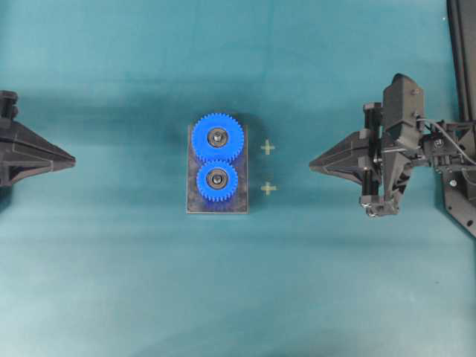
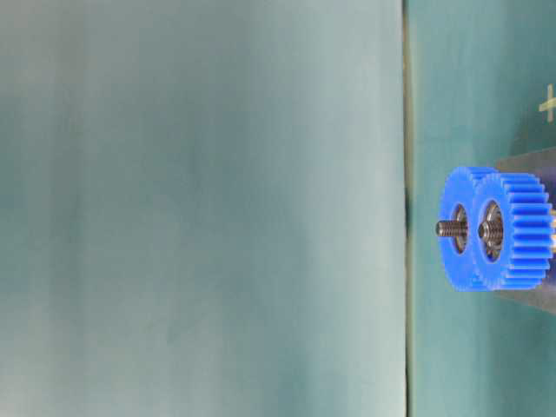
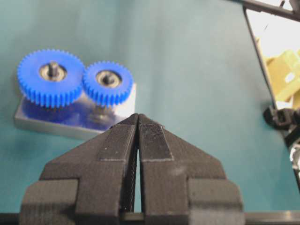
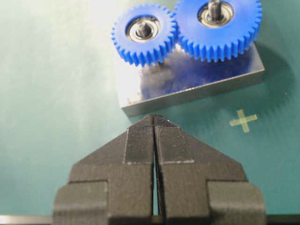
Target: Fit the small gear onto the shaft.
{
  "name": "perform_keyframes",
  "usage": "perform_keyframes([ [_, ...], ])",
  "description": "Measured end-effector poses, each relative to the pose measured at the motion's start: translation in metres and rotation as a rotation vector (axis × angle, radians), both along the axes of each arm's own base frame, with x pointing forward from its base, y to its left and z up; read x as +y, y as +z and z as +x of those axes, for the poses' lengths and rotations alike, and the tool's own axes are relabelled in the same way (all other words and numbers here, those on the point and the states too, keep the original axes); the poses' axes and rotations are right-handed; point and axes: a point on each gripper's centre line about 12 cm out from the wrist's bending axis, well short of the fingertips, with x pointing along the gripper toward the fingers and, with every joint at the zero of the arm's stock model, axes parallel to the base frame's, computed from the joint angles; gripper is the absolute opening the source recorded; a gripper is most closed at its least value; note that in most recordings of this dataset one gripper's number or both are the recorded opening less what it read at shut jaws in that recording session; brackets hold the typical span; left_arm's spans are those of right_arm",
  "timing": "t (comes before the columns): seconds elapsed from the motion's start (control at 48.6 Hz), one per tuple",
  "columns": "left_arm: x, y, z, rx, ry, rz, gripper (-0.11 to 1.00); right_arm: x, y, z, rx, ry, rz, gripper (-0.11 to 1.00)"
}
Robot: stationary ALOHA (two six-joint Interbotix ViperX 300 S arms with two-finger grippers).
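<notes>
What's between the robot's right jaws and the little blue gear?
Two small pale cross marks on the teal table cover, and otherwise bare cover, the overhead view shows. The shut right gripper sits apart from the small bright-blue toothed plastic gear.

Teal mat point(image 1: 111, 282) covers table; two pale cross marks point(image 1: 268, 148); plain teal backdrop point(image 2: 200, 208).

- I see the small gear point(image 4: 143, 33) as bright blue plastic, matt, with a shiny metal bearing hub.
- The larger gear point(image 4: 216, 24) looks the same plastic.
- The plate point(image 4: 197, 82) reads as polished grey metal, mirroring the blue.
- The right gripper point(image 4: 154, 119) pads are black, finely ribbed, matt.
- The table cover point(image 1: 111, 260) is teal, matt.
</notes>
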Motion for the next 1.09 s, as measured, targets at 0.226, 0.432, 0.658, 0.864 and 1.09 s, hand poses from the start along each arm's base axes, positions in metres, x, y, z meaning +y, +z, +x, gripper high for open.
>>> perform_keyframes([
  [0.226, 0.0, 0.0002, 0.0, -0.002, -0.001, 0.006, 0.0, 0.0, -0.0005, -0.0003, 0.002, 0.0, 0.0, -0.01],
  [0.432, 0.0, 0.0002, 0.0, -0.002, -0.001, 0.003, 0.0, 0.0, -0.0005, -0.0003, 0.002, 0.0, 0.0, -0.01],
  [0.658, 0.0005, 0.0019, 0.0002, -0.015, 0.007, -0.019, 0.0, 0.0, -0.0005, -0.0003, 0.002, 0.001, -0.001, -0.01],
  [0.864, 0.0024, 0.0081, 0.0006, -0.074, 0.012, -0.002, 0.0, 0.0, -0.0005, -0.0003, 0.002, 0.001, -0.001, -0.01],
  [1.09, 0.0024, 0.0072, 0.0007, -0.079, -0.007, 0.102, 0.0, 0.0004, -0.0023, -0.0015, 0.008, 0.002, -0.001, -0.01],
])
